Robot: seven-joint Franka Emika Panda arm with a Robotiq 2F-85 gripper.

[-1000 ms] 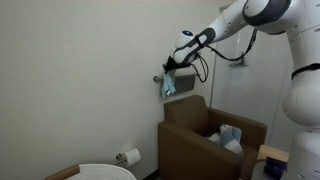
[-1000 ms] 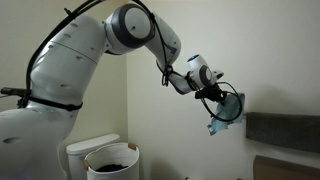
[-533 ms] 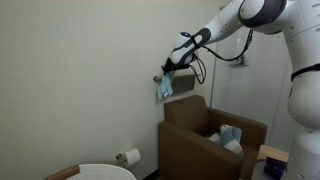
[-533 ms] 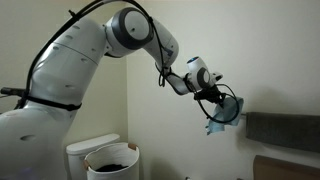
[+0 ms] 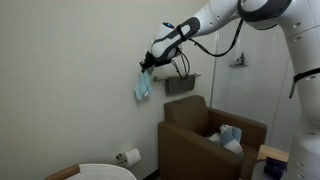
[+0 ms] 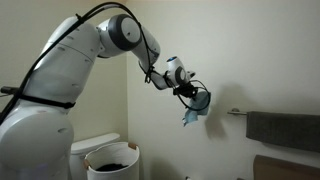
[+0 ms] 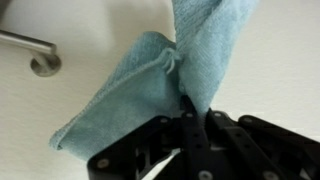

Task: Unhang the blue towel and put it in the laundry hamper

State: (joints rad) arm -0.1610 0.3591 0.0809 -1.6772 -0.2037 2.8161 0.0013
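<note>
Gripper (image 5: 148, 68) I drive clenched on blue towel (image 5: 143, 86), cloth dangling clear of wall rail (image 7: 32, 48), hamper (image 5: 212, 140) well below.

A dark grey towel (image 5: 181, 85) hangs on a metal wall rail (image 7: 28, 46). A toilet paper roll (image 5: 130, 157) sits low on the wall, near a white toilet tank (image 6: 78, 151).

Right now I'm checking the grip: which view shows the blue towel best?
The wrist view: the blue towel fills it, pinched in the claw. Both exterior views show it small, hanging from the claw off the rail.
</note>
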